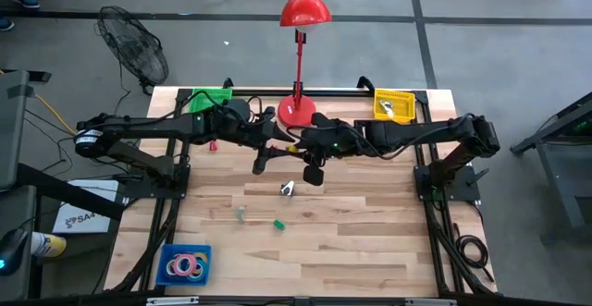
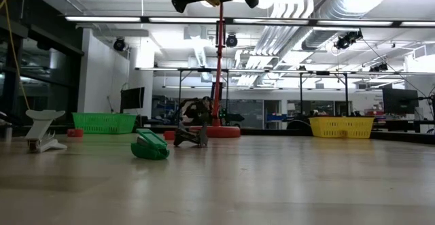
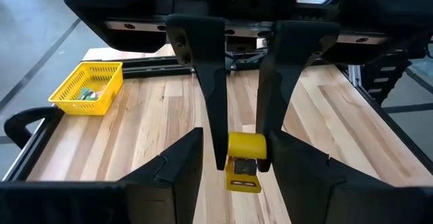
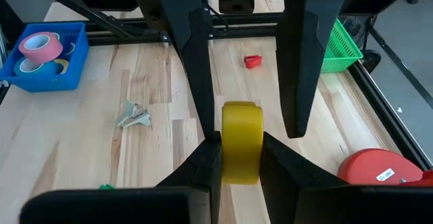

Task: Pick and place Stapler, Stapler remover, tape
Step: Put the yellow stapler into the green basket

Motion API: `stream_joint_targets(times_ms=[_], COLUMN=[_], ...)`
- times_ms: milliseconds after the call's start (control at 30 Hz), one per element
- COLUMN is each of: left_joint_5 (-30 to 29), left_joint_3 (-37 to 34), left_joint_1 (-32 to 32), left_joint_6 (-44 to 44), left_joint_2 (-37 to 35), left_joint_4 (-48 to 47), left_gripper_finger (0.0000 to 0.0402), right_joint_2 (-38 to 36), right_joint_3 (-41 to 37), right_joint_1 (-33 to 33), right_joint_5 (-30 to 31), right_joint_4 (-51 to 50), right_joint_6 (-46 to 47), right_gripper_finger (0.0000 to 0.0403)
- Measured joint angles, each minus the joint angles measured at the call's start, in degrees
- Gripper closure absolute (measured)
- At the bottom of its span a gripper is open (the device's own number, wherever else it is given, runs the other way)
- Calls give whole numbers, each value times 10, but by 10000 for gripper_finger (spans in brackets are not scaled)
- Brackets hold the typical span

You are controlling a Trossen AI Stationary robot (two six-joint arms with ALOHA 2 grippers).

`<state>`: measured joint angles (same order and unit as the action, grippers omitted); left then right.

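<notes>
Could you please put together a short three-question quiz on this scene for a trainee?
1. True or false: the left gripper has its fingers clamped on the yellow stapler.
2. Where do the tape rolls lie? A) in the green basket; B) in the blue tray; C) in the yellow basket.
3. Fill in: the lamp standing at the table's back edge is ___.

Key: 1 false: the right gripper holds it, while the left gripper's fingers stand open on either side of it. 2 B. 3 red.
</notes>
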<state>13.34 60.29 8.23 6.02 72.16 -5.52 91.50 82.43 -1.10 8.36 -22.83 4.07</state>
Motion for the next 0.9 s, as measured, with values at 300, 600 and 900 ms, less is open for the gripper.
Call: stream_joint_targets(times_ms=[300,600,900], left_joint_5=[3,10,12], left_joint_3=[0,0,0], left_joint_1=[0,0,0], left_joint_6=[0,11,13], left_joint_2=[0,0,0], left_joint_4=[-5,-6,-6], left_gripper_finger=[297,338,334], right_joint_2=[0,0,0], right_joint_3=[0,0,0], right_joint_1=[0,0,0], right_joint_5=[4,4,-2], right_joint_4=[0,-1,-2], right_joint_6=[5,6,12], right_gripper_finger=[338,337,293])
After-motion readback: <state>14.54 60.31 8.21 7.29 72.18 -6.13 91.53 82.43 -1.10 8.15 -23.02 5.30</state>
